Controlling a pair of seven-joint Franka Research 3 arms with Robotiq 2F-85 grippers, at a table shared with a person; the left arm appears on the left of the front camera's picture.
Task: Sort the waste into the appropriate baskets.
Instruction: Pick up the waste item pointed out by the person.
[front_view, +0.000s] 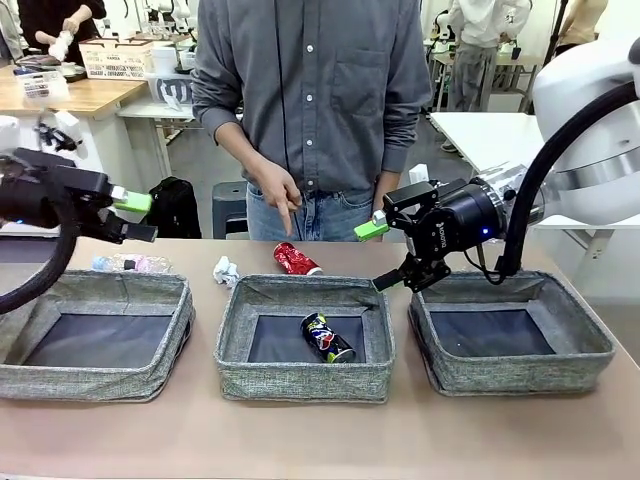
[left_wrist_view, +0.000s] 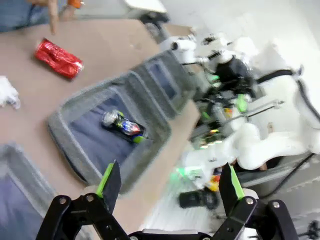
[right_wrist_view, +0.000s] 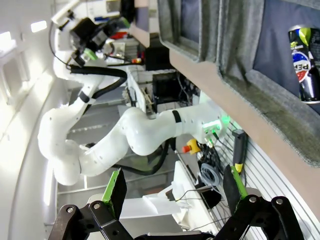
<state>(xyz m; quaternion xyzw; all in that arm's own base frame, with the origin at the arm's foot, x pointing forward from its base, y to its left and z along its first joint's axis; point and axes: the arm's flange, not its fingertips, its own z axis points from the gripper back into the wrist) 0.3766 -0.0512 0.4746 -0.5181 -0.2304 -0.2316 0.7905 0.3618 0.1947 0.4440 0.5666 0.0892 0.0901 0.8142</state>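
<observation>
The smooth tan table (front_view: 300, 440) carries three low rectangular bins of grey woven fabric in a row towards its near edge: left basket (front_view: 90, 380), middle basket (front_view: 300, 382) and right basket (front_view: 520, 375), each with a dark flat bottom. The left gripper (front_view: 140, 216) hangs above the far edge behind the left basket, its black, green-padded fingers spread wide and empty. The right gripper (front_view: 378, 257) hovers over the right basket's far left corner, fingers likewise apart, holding nothing. A person's hand (front_view: 278, 190) points down at the far edge. There a clear plastic bottle (front_view: 130, 264) lies on its side behind the left basket. A dented, shiny crushed red can (front_view: 296, 259) lies behind the middle basket. The crushed dark blue-black can (front_view: 327, 337) rests inside the middle basket. The crumpled white paper (front_view: 226, 270) sits between bottle and red can.
</observation>
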